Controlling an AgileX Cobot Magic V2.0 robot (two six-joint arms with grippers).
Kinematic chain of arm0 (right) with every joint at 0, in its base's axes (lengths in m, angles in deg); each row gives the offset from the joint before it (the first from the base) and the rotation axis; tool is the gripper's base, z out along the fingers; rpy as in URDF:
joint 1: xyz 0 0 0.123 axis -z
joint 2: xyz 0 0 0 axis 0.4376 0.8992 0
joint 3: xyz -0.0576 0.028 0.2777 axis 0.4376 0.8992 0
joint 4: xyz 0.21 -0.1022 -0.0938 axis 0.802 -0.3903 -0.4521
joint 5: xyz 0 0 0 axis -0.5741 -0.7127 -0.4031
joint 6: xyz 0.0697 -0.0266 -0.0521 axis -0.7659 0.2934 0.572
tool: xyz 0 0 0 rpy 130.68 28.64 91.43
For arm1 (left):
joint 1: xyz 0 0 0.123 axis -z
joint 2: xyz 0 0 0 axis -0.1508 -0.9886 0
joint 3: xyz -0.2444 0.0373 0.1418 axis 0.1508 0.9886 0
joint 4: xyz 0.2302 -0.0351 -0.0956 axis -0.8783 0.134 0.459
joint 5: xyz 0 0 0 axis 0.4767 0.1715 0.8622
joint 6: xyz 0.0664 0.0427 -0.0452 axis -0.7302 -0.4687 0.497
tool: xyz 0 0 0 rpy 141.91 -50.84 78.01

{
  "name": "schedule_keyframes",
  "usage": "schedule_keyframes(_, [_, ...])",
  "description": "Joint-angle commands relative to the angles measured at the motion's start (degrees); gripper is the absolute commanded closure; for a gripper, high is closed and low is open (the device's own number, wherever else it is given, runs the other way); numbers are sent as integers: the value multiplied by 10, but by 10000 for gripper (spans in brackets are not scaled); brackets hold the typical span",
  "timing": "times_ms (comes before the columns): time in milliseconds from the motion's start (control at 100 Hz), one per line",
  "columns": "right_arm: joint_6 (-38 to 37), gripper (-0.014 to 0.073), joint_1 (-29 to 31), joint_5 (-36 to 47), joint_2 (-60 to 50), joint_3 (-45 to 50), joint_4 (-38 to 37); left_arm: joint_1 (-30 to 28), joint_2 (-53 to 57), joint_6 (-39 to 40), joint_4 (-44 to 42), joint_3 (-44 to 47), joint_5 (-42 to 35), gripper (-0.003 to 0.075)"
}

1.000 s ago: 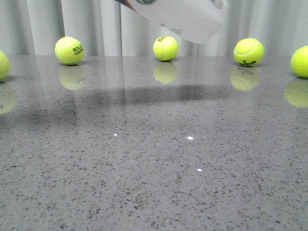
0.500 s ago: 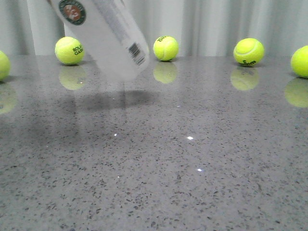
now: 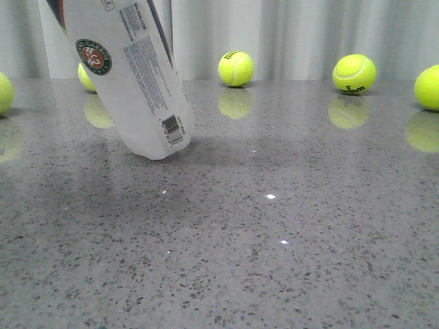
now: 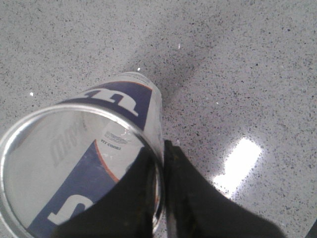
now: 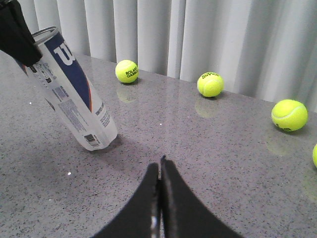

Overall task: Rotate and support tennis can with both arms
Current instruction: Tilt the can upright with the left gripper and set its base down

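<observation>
The tennis can (image 3: 127,75) is tilted, its closed base on the grey table at left and its top leaning away to the left. It also shows in the right wrist view (image 5: 69,94) and, from its open silver rim down, in the left wrist view (image 4: 89,163). My left gripper (image 4: 162,153) is shut on the can's rim wall, one finger inside and one outside; it shows in the right wrist view (image 5: 17,34) at the can's top. My right gripper (image 5: 160,166) is shut and empty, high over the table, to the right of the can and apart from it.
Yellow-green tennis balls lie along the table's back edge: one behind the can (image 3: 86,75), one at centre (image 3: 236,68), one to the right (image 3: 354,73), and one at each side edge (image 3: 3,92) (image 3: 429,87). A white curtain hangs behind.
The can has swung from high and nearly level at the top of the view down to the left, and its base now rests on the table.
</observation>
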Motion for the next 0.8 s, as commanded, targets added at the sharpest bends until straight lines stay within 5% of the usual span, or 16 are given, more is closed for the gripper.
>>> schedule_keyframes(0, [-1, 654, 3, 49, 7, -13, -4, 5, 12, 7, 0, -26, 12, 738])
schedule_keyframes(310, [-1, 654, 3, 49, 7, -13, -4, 5, 7, 7, 2, -30, 12, 703])
schedule_keyframes(510, [-1, 654, 3, 49, 7, -13, -4, 5, -6, 7, 5, -37, 10, 555])
schedule_keyframes(710, [-1, 654, 3, 49, 7, -13, -4, 5, -37, 7, 11, -82, 8, 276])
schedule_keyframes(790, [-1, 654, 3, 49, 7, -13, -4, 5, -49, 7, 9, -100, 5, 242])
